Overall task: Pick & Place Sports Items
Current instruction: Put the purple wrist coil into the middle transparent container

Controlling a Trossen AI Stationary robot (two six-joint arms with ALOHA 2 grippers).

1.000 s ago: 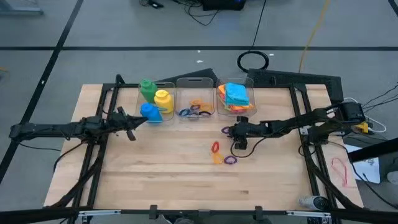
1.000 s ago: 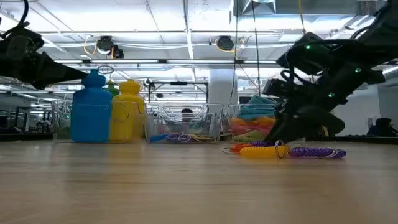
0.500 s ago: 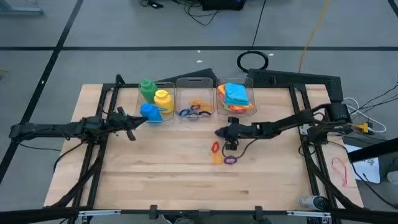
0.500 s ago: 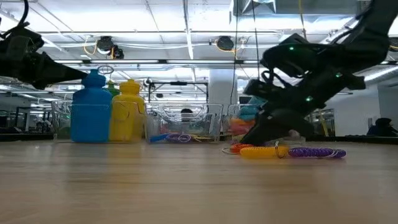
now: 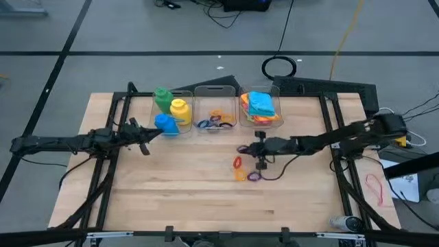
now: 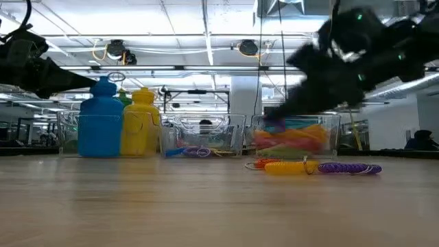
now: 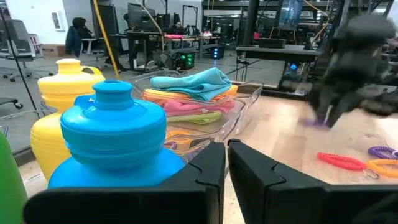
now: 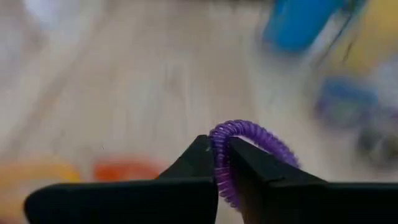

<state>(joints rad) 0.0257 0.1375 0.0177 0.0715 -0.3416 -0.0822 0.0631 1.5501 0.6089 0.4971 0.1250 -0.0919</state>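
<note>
The right gripper (image 8: 219, 163) is pinched on a purple ring (image 8: 245, 140), its fingers clamped across the coil; in the high view it sits just in front of the right-hand clear bin (image 5: 277, 116), which holds the folded cloths (image 5: 259, 104), blue on top. On the surface (image 5: 171, 185) near it lie a red-orange ring (image 5: 237, 162), a yellow-orange ring (image 5: 239, 174) and another purple ring (image 5: 254, 176). The middle bin (image 5: 217, 92) holds more rings (image 5: 215, 120). The left gripper (image 7: 226, 163), fingers nearly together and holding nothing, waits just beside the blue bottle (image 5: 166, 123), which stands by the yellow bottle (image 5: 180, 110) and green bottle (image 5: 162, 98).
</note>
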